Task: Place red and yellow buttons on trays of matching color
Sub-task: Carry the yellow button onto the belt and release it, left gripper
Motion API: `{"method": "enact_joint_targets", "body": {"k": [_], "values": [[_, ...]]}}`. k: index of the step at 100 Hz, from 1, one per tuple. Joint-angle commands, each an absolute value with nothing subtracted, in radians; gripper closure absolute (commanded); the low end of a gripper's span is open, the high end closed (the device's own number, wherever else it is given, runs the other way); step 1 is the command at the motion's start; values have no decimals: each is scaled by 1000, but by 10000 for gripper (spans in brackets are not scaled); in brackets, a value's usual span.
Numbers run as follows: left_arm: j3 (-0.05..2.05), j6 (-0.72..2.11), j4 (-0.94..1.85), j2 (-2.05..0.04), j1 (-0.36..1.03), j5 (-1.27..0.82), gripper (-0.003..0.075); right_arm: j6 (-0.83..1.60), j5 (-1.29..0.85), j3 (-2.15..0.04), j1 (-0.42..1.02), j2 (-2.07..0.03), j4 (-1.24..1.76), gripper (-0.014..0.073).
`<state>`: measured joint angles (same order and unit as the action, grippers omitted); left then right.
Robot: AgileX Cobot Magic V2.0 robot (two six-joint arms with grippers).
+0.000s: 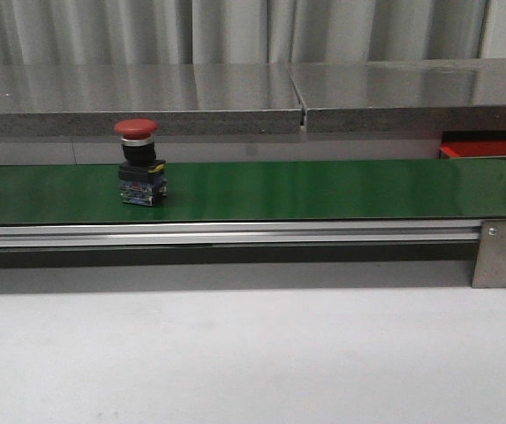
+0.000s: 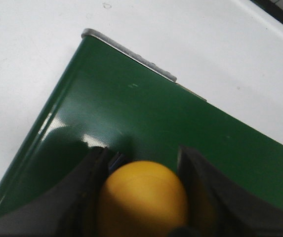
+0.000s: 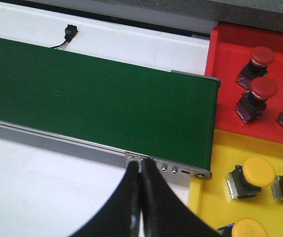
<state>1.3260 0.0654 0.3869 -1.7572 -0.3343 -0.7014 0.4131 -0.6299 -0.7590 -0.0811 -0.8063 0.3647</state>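
One red button [image 1: 139, 163] stands upright on the left part of the green belt [image 1: 323, 190]. The left gripper [image 2: 142, 197] is clamped on a yellow button [image 2: 143, 197] above the belt's end. The right gripper [image 3: 140, 197] has its fingers pressed together, empty. At the belt's right end, the red tray [image 3: 225, 74] holds red buttons; the yellow tray [image 3: 210, 197], nearer, holds yellow ones.

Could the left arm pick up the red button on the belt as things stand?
Probably not right now: the left pincer is already shut on a yellow button. The red button itself stands alone on the green belt, unobstructed.
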Motion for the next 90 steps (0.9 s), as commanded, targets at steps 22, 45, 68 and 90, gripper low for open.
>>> {"method": "enact_joint_targets", "body": {"k": [22,45,68,90], "values": [[1354,65,407,-1716,-326,-652,738,420,-571,-791,-80,-797,373,662],[1354,65,407,-1728,-326,-662,599,420,-571,-791,-80,-797,373,662],[1354,65,413,-1728,-326,-664,169,420,-571,-791,-80,-797,373,662],[1382,65,439,-1728,-326,-694,48,420,-571,-791,-80,-797,373,662]]}}
